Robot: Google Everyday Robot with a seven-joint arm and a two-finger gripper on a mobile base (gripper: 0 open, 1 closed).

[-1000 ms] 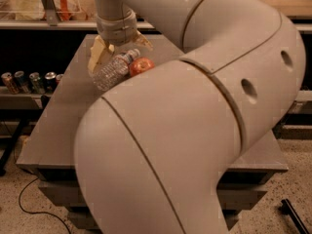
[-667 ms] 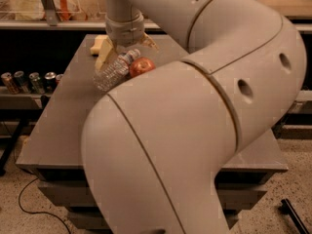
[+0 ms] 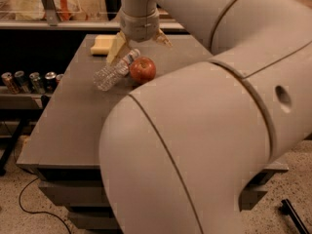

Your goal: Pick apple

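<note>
Grey table (image 3: 73,116): sound, flat top. Clear bottle (image 3: 113,72) lies on its side on the top, cap end pointing to the far right, just below the gripper (image 3: 140,45). Pale yellow sponge (image 3: 102,45) sits near the far edge, apart from the bottle. Row of cans (image 3: 29,81) stands on a low shelf to the left. Black cable (image 3: 34,208) trails over the speckled floor. Rear shelf (image 3: 63,6) holds what appear to be packets.

Colours: round red-orange apple (image 3: 143,69), yellowish patches; clear plastic bottle (image 3: 111,74); pale yellow sponge block (image 3: 103,45); grey tabletop (image 3: 73,111); tan-fingered gripper (image 3: 140,51) above the apple.
</note>
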